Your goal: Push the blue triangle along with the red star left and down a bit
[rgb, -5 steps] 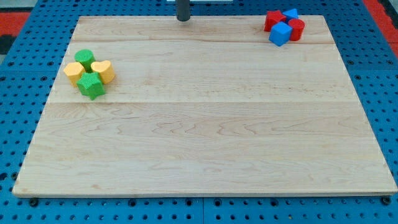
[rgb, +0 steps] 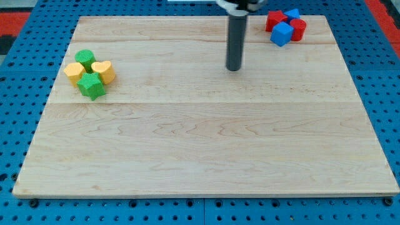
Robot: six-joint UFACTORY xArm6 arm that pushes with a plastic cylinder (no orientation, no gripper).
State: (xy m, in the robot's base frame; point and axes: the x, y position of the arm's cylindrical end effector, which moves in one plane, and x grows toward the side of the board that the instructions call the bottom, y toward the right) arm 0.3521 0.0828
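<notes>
My tip (rgb: 234,69) rests on the wooden board (rgb: 200,150), in the far half and a little right of the middle. It is a plain dark rod with no hand on it, so there is nothing to spread, press together or pinch. The tip touches no block.

The blocks for this job sit in the far right corner of the board, well to the right of my tip and a bit farther back. The blue triangle (rgb: 292,14) is at the far side of that bunch. The red star (rgb: 274,20) is on the bunch's left side, just beside the triangle. A blue cube (rgb: 282,34) sits at the near side, and a red block (rgb: 299,28) sits on the right. All four are packed close.

Far off on the left side is another bunch: a green block (rgb: 85,58), a yellow heart (rgb: 103,70), a yellow block (rgb: 74,73) and a green star (rgb: 91,86).
</notes>
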